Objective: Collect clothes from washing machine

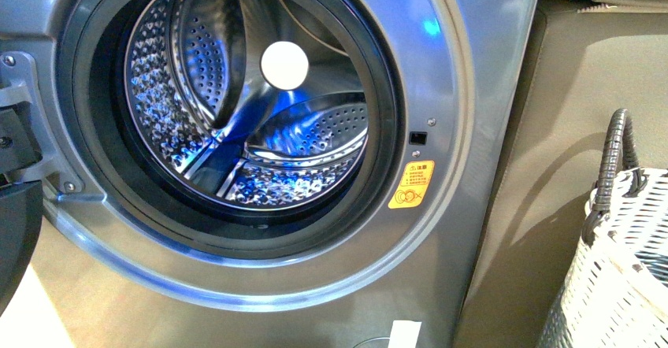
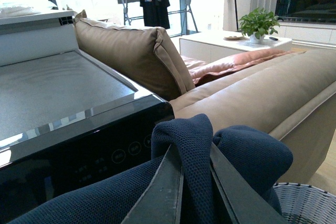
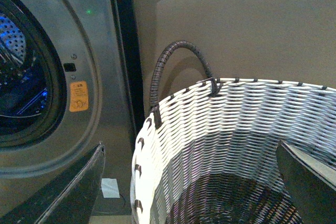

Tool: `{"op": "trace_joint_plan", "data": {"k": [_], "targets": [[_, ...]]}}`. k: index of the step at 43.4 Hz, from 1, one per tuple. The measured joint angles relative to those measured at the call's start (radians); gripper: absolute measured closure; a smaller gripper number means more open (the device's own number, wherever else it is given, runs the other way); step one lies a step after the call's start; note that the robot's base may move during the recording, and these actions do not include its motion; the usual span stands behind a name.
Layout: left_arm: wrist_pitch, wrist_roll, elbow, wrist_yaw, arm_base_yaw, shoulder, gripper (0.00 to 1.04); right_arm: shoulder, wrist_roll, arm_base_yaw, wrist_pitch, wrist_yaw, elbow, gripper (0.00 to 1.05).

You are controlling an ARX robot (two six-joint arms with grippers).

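The washing machine [image 1: 441, 127] fills the front view, porthole open, and its perforated drum [image 1: 236, 112] shows no fabric. Neither arm appears there. In the left wrist view my left gripper [image 2: 194, 153] is shut on the clothes [image 2: 247, 156], a dark navy knitted bundle that bulges over both fingers [image 2: 165, 192]. It hangs in front of the machine's black control panel. My right gripper [image 3: 190, 145] is open, its fingers [image 3: 68, 192] spread over the woven basket [image 3: 236, 108], nothing between them.
The white woven basket [image 1: 622, 269] with a dark handle stands right of the machine, against a tan sofa side [image 1: 543, 127]. Its rim [image 2: 310, 203] shows below the held bundle. The dark door [image 1: 16, 230] hangs open at the left edge. White paper [image 1: 405, 334] is on the machine's lower front.
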Motion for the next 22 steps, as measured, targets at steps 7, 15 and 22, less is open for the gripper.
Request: {"op": "trace_joint_plan", "data": {"k": [7,15,22], "targets": [[0.0,0.0,0.0,-0.001,0.0,-0.002,0.97,0.0,0.0,0.0,0.0,0.0,0.0,0.08],[0.0,0.0,0.0,-0.003,0.0,-0.003,0.97,0.0,0.0,0.0,0.0,0.0,0.0,0.08],[0.0,0.0,0.0,-0.003,0.0,-0.004,0.97,0.081,0.115,-0.124,0.073,-0.372,0.009,0.08]]}}
